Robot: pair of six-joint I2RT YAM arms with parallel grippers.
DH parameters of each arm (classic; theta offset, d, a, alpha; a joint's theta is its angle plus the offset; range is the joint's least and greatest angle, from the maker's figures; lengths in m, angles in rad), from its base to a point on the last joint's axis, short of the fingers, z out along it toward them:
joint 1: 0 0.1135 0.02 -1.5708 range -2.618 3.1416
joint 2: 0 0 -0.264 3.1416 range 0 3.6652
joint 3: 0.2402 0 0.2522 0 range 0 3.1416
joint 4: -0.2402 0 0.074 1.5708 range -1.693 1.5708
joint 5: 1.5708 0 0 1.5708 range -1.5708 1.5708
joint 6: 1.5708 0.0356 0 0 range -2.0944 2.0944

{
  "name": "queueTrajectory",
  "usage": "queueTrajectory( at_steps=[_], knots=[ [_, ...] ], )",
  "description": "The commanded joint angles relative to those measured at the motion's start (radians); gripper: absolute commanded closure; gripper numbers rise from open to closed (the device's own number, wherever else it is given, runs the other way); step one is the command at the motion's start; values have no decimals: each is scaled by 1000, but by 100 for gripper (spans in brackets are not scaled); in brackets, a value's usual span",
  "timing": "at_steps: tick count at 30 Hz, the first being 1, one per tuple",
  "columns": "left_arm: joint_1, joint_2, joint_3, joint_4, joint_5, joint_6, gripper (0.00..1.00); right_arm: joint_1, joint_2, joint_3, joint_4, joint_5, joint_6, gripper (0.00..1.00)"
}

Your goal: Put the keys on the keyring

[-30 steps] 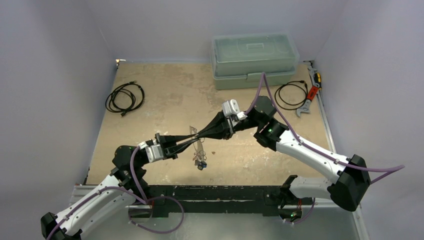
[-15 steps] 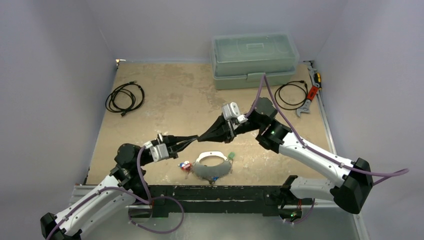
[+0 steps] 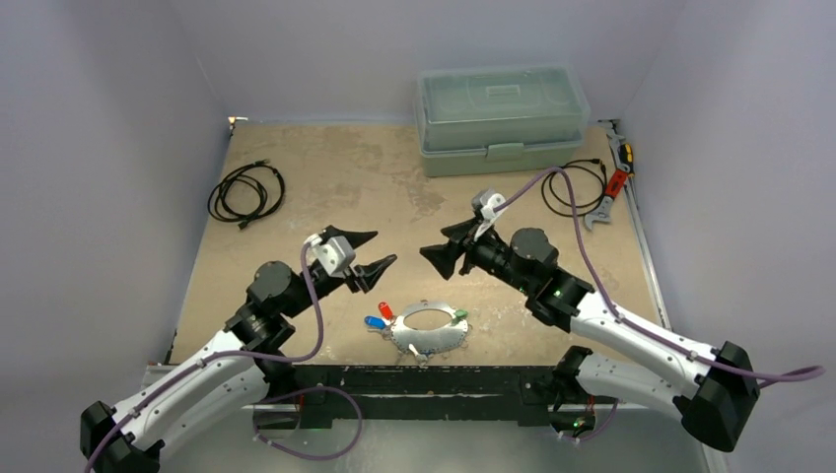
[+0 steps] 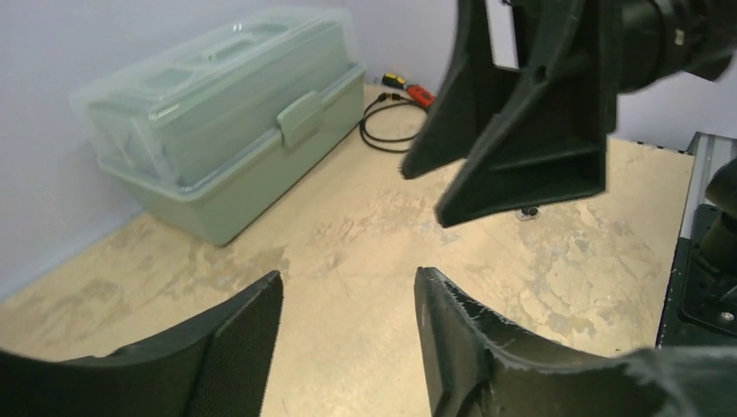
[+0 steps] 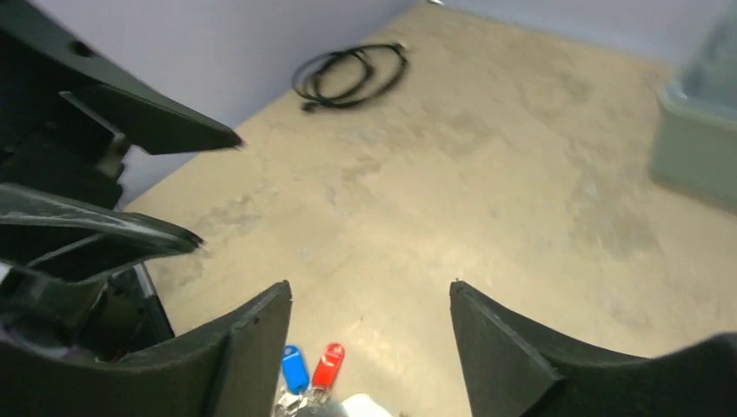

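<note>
The keyring [image 3: 439,343], a grey metal hoop, lies flat on the table near the front edge. Keys hang from it, with a red tag [image 3: 385,310] and a blue tag [image 3: 375,321] at its left and a green tag [image 3: 460,314] at its right. My left gripper [image 3: 385,246] hovers open above and left of the ring, holding nothing. My right gripper [image 3: 432,241] faces it from the right, also open and empty. In the right wrist view the blue tag [image 5: 295,367] and red tag [image 5: 328,363] show between my open fingers [image 5: 252,347]. The left wrist view shows only bare table between the fingers [image 4: 235,347].
A pale green toolbox [image 3: 503,118] stands at the back. A coiled black cable [image 3: 246,192] lies at the left and another [image 3: 574,187] at the right, beside a red-handled wrench [image 3: 611,192]. The two grippers' tips are close together.
Both grippers were shut together on the hanging ring. They have let go, opened and drawn apart, and the ring with its keys now lies flat on the table.
</note>
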State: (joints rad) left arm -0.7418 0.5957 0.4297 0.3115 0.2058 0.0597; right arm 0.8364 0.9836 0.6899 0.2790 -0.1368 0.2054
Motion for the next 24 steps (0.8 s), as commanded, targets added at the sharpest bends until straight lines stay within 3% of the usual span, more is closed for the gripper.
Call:
queueTrajectory(
  at_steps=[1, 8, 11, 16, 19, 24],
  knots=[
    [-2, 48, 70, -41, -89, -121, 40, 0, -110, -73, -137, 308, 313, 23],
    [-1, 161, 151, -138, -93, -191, 18, 0, -166, -81, -562, 424, 603, 22],
    [1, 204, 192, -194, -91, -221, 7, 0, -133, -65, -671, 411, 629, 24],
    [-1, 175, 219, -220, -26, -306, 2, 0, -44, -58, -770, 336, 777, 29],
    [0, 117, 172, -184, 10, -258, 1, 1, -23, -78, -781, 308, 908, 32],
    [-2, 142, 198, -272, -142, -191, 1, 3, -25, -113, -773, 301, 1061, 39]
  ],
)
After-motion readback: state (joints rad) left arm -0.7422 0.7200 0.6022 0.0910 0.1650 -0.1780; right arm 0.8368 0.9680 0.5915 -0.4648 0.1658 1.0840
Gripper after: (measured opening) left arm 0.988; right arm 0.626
